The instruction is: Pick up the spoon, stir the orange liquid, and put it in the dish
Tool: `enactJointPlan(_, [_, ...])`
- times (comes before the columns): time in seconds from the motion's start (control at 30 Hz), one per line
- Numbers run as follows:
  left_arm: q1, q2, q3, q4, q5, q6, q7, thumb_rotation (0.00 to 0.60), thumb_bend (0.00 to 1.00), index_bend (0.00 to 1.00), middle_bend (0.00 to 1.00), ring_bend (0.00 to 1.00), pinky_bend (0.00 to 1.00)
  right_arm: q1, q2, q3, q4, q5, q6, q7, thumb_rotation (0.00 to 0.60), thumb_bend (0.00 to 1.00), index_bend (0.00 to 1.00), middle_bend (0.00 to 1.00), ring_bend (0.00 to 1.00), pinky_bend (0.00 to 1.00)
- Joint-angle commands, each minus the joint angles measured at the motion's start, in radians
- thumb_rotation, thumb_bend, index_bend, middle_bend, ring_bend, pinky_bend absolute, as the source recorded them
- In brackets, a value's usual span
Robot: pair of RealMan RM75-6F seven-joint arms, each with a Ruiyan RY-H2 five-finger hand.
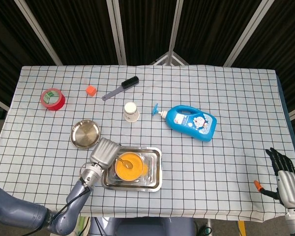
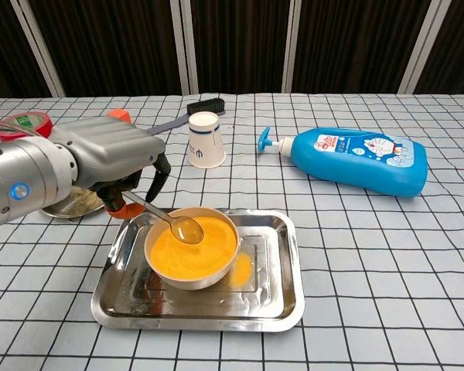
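My left hand (image 2: 108, 158) (image 1: 104, 152) holds a metal spoon (image 2: 164, 219) by its handle. The spoon's bowl (image 1: 124, 163) is just above the orange liquid in the white bowl (image 2: 192, 247) (image 1: 128, 167), which stands in a steel tray (image 2: 271, 286) (image 1: 155, 174). A round steel dish (image 1: 85, 133) (image 2: 62, 205) lies left of the tray, partly hidden behind my hand in the chest view. My right hand (image 1: 287, 179) rests at the table's lower right corner, fingers spread and holding nothing.
A blue soap bottle (image 1: 192, 121) (image 2: 356, 160) lies on its side at the right. An upturned paper cup (image 1: 131, 111) (image 2: 205, 140), a brush (image 1: 121, 87), an orange cube (image 1: 91, 90) and a red tape roll (image 1: 52, 99) sit further back.
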Motion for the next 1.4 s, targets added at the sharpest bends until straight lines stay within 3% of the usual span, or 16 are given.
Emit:
enactJointPlan(0.03, [-0.001,0.010,0.034,0.024,0.061,-0.007,0.021,0.600,0.69,0.74,1.00,1.00,1.00,0.000,0.001,0.000,-0.001,0.000,0.000,0.001,0.600,0.31,0.00,0.00,0.00,0.00])
enactJointPlan(0.37, [-0.030,0.022,0.117,0.127,0.274,-0.033,0.147,0.600,0.71,0.80,1.00,1.00,1.00,0.001,0.002,0.000,-0.004,0.002,-0.004,0.004,0.600,0.31,0.00,0.00,0.00,0.00])
enactJointPlan(0.77, [-0.098,0.026,0.138,0.193,0.420,-0.119,0.346,0.600,0.72,0.81,1.00,1.00,1.00,0.000,0.005,-0.001,-0.006,0.000,-0.004,0.012,0.600,0.31,0.00,0.00,0.00,0.00])
enactJointPlan(1.4, [-0.099,0.006,0.110,0.198,0.427,-0.197,0.417,0.600,0.72,0.81,1.00,1.00,1.00,0.002,0.006,-0.001,-0.008,0.002,-0.007,0.012,0.600,0.31,0.00,0.00,0.00,0.00])
